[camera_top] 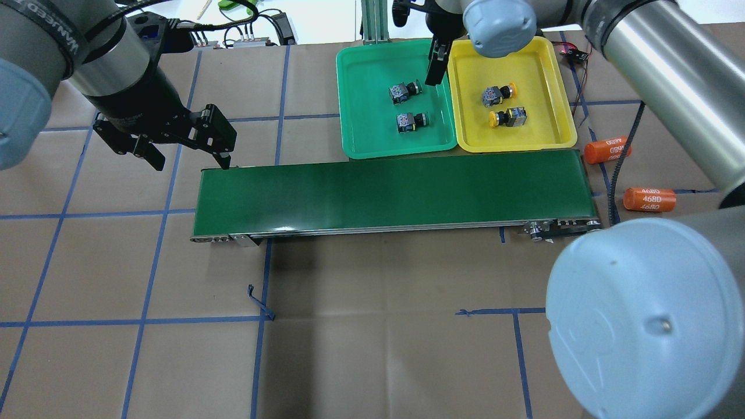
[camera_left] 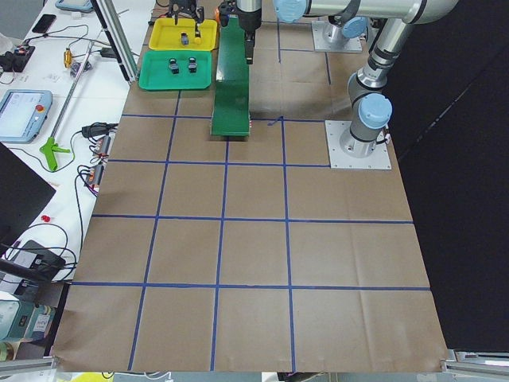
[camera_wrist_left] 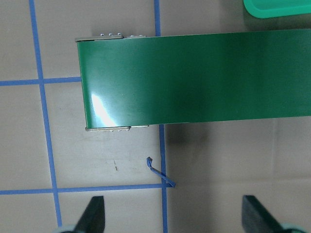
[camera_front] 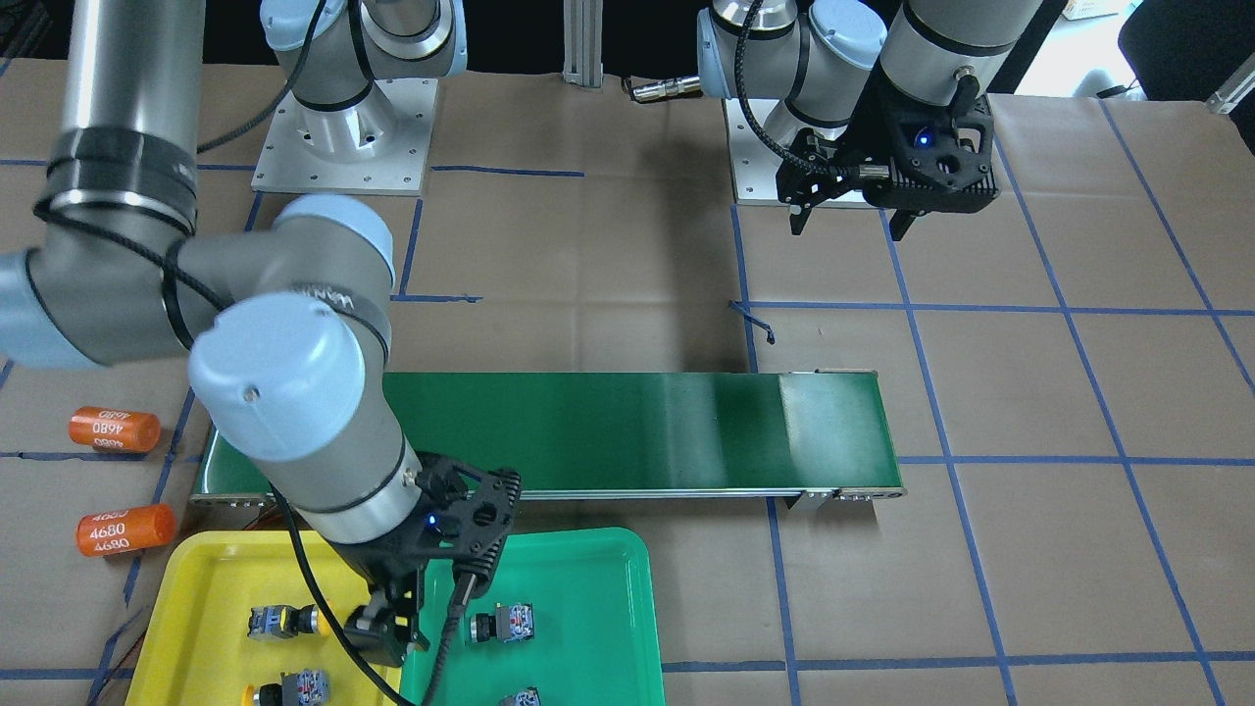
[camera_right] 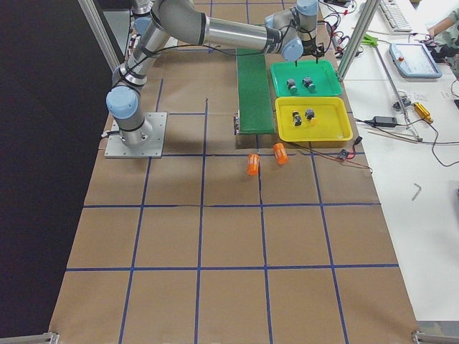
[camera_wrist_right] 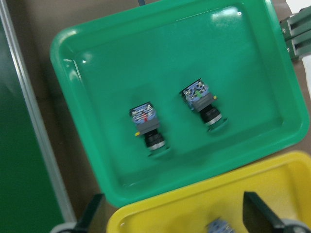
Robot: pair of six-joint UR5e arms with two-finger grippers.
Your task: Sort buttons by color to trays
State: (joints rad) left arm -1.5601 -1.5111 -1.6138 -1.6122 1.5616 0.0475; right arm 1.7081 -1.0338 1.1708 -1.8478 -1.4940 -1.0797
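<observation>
Two green-capped buttons (camera_top: 403,91) (camera_top: 411,120) lie in the green tray (camera_top: 366,70). Two yellow-capped buttons (camera_top: 499,93) (camera_top: 508,117) lie in the yellow tray (camera_top: 535,64) beside it. My right gripper (camera_top: 436,64) hangs open and empty above the seam between the two trays. The right wrist view shows both green buttons (camera_wrist_right: 148,124) (camera_wrist_right: 203,102) on their sides in the green tray (camera_wrist_right: 194,48). My left gripper (camera_top: 189,160) is open and empty above the conveyor's far left end, away from the trays.
A long dark-green conveyor belt (camera_top: 390,189) runs in front of the trays, with nothing on it. Two orange cylinders marked 4680 (camera_top: 607,150) (camera_top: 649,199) lie on the paper right of the belt's end. Blue tape lines grid the brown table.
</observation>
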